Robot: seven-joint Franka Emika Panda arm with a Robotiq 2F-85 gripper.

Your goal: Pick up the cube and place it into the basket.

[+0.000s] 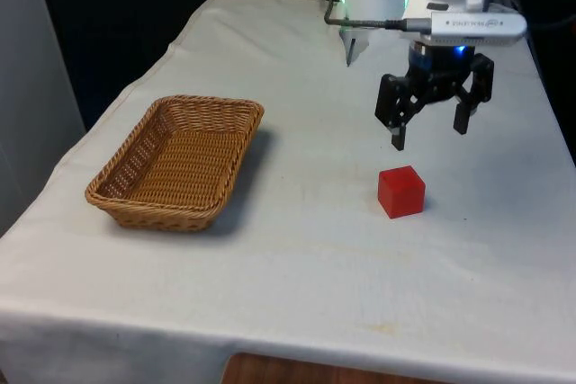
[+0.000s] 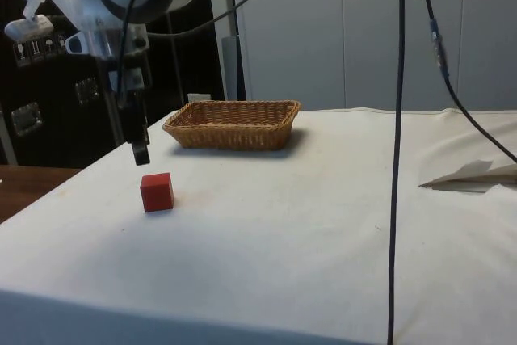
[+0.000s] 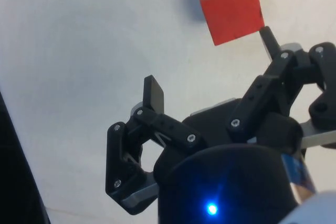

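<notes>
Tool [image 1: 430, 131] hovers spread above the red cube [image 1: 400, 192].
It should drop squarely over the cube; basket [image 1: 176, 161] waits at nine o'clock.

No text, label, brand, number or sign can be read on the red cube [image 1: 400, 192], the wicker basket [image 1: 180, 159] or the white cloth [image 1: 297, 267]. In the front view's upper right, a white bar [image 1: 475, 24] above the gripper [image 1: 430, 129] carries a short line of dark lettering, but its letters cannot be made out. The folded paper [image 2: 477, 175] at the right edge of the side view shows no writing.
</notes>
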